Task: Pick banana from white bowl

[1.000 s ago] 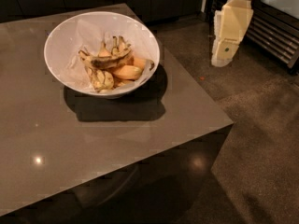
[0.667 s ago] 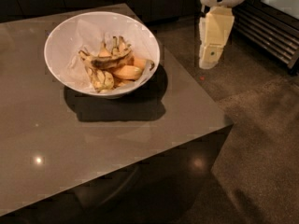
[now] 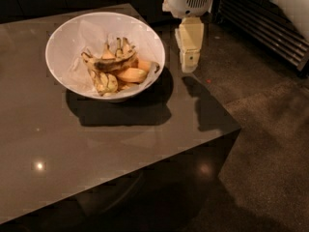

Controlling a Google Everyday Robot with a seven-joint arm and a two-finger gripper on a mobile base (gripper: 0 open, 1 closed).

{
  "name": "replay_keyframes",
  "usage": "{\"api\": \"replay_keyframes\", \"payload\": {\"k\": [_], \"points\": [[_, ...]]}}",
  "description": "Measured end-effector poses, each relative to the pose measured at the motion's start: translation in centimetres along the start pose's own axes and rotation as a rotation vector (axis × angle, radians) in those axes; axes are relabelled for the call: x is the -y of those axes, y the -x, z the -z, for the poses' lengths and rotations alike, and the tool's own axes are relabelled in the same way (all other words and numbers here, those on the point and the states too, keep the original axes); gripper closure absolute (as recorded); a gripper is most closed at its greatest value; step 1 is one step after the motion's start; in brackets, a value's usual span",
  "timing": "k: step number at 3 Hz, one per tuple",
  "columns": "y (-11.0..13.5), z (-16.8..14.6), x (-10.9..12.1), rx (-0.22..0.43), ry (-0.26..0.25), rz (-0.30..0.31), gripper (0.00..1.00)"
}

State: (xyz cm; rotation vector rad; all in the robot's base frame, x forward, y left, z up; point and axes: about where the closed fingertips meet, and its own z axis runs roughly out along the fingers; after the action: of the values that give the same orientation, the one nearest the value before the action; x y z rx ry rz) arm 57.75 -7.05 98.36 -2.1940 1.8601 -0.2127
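Note:
The white bowl (image 3: 63, 33) stands on the far left part of the dark table, lined with crinkled white paper. In it lies the banana (image 3: 113, 64), long, curved and yellow with dark bruised patches, across the top of the fruit pile. My gripper (image 3: 189, 64) hangs on its cream arm just right of the bowl's rim, above the table's far right edge, pointing down. It holds nothing and is apart from the bowl.
A smooth orange-yellow fruit (image 3: 130, 75) and shorter speckled bananas (image 3: 104, 81) lie in the bowl under the banana. The table (image 3: 96, 149) ends at a corner on the right, with floor (image 3: 270, 144) beyond. A slatted dark rack (image 3: 270, 23) stands at the top right.
My gripper has moved left, from over the floor right of the table to just beside the bowl's right rim. The bowl and fruit have not moved.

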Motion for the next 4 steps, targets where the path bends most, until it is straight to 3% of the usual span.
{"api": "replay_keyframes", "payload": {"k": [1, 2, 3, 4], "points": [[0.5, -0.1, 0.6, 0.011, -0.023, 0.003, 0.00], [2.2, -0.1, 2.7, 0.049, -0.069, 0.044, 0.00], [4.3, -0.4, 4.9, 0.080, -0.082, 0.113, 0.00], [6.0, -1.5, 6.6, 0.101, -0.063, 0.163, 0.02]]}}
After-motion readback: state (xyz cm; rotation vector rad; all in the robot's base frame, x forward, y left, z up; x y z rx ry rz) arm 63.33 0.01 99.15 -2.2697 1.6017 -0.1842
